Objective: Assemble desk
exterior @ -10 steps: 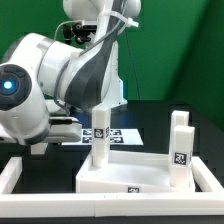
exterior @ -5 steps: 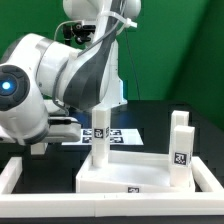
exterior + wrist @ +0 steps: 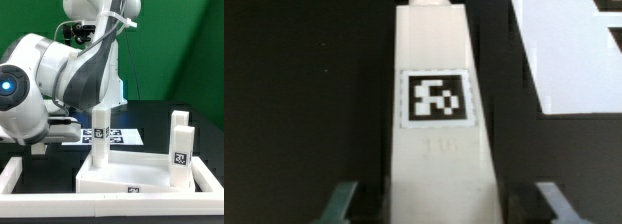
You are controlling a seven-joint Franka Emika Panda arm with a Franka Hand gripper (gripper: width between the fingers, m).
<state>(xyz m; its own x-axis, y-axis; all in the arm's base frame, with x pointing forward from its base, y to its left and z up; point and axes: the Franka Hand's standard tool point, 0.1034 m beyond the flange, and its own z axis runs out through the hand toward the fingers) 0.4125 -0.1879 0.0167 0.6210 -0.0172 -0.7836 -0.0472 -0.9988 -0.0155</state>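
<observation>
The claw [image 3: 441, 203] straddles an upright tagged leg [image 3: 441, 110] standing on the desk top [image 3: 120, 177], its fingers [image 3: 342, 200] closed on the sides.

The white arm [image 3: 60, 80] fills the exterior view's left, bent over and reaching down toward the left side of the scene. In the wrist view the gripper [image 3: 441, 205] points down at a slant, its two dark fingers [image 3: 342, 205] closed on the tagged leg.
</observation>
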